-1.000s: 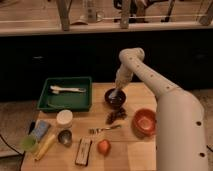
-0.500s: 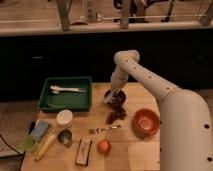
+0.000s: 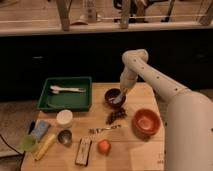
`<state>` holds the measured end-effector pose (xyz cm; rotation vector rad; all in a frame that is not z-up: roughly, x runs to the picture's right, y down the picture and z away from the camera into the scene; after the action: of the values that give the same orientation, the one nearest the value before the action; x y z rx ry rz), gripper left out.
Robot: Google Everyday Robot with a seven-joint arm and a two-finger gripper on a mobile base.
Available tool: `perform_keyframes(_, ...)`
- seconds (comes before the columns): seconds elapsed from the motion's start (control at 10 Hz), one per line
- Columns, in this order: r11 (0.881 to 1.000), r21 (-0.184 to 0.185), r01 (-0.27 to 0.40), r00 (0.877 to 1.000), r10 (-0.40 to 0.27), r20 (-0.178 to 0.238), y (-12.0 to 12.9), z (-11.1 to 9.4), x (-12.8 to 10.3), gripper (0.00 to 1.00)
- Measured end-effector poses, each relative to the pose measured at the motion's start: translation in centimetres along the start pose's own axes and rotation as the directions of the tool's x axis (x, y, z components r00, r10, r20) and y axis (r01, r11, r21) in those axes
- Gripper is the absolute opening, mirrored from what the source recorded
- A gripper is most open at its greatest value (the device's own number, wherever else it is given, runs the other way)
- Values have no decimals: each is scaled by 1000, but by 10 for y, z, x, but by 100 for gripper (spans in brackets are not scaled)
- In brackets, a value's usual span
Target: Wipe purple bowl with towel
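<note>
The purple bowl (image 3: 113, 97) stands on the wooden table (image 3: 125, 150), just right of the green tray. My gripper (image 3: 119, 99) points down into the bowl from its right side, on the end of the white arm (image 3: 150, 75) that comes in from the right. A small pale scrap, the towel (image 3: 119, 101), shows at the gripper's tip against the inside of the bowl, and the gripper is shut on it. The far inner wall of the bowl is partly hidden by the gripper.
A green tray (image 3: 47, 100) with a white utensil (image 3: 67, 89) sits at the left. An orange bowl (image 3: 146, 122) is at the right, and dark scraps (image 3: 116, 116) and a fork (image 3: 105, 129) lie below the purple bowl. Near the front are a white lid (image 3: 64, 117), metal cup (image 3: 64, 136), blue pad (image 3: 41, 129), green cup (image 3: 29, 143), yellow item (image 3: 45, 146), orange fruit (image 3: 104, 146) and dark bar (image 3: 83, 150).
The gripper has shifted slightly inside the purple bowl, moving the towel over its inner surface. The arm's upper link has swung a little to the right.
</note>
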<state>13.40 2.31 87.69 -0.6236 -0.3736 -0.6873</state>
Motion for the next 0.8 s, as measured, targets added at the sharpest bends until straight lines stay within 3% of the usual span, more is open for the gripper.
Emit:
perform_keyframes(0.4,1000,22,-6,999,7,-42,-26,0,10,0)
perform_keyframes(0.6,998,49,42,999,-40,-35,-52,2,-9,0)
perform_keyframes(0.8,994,68,89,996,-89,-14,-61,1,-27,0)
